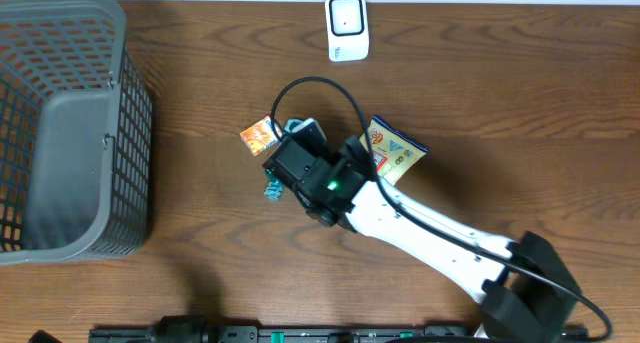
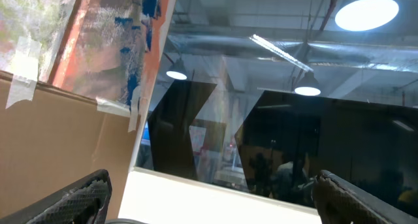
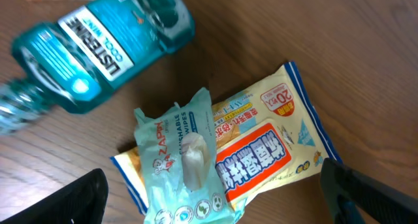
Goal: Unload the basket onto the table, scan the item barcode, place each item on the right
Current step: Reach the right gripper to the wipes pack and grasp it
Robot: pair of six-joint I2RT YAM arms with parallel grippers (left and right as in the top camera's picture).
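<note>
Container: grey mesh basket [image 1: 135, 153], well to the left of the scanner [image 1: 347, 28], upright on the wooden table [image 1: 520, 93]; inside, only its own grey floor and walls show. Scanner: white, flat, at the table's far edge. Goods, loose in a cluster on the robot's side of the scanner, all outside the basket: teal mouthwash bottle [image 3: 104, 48], lying on its side, partly blurred; pale green wipes [image 3: 183, 159], just beside the bottle, lying across one end of the yellow packet [image 3: 274, 152] and touching it; yellow packet [image 1: 398, 151], at the right of the cluster, its near end tucked beneath the right arm [image 1: 430, 228]. Whether a barcode faces up cannot be told. Obstruction: from overhead the right arm and its black cable [image 1: 320, 88] cover most of the cluster. Right gripper [image 3: 215, 198]: released, fingers spread wide above the wipes and yellow packet, grasping nothing. Left gripper [image 2: 215, 199]: released, nothing between its fingers, aimed up at windows [image 2: 287, 139] and ceiling lamps [image 2: 366, 14].
</note>
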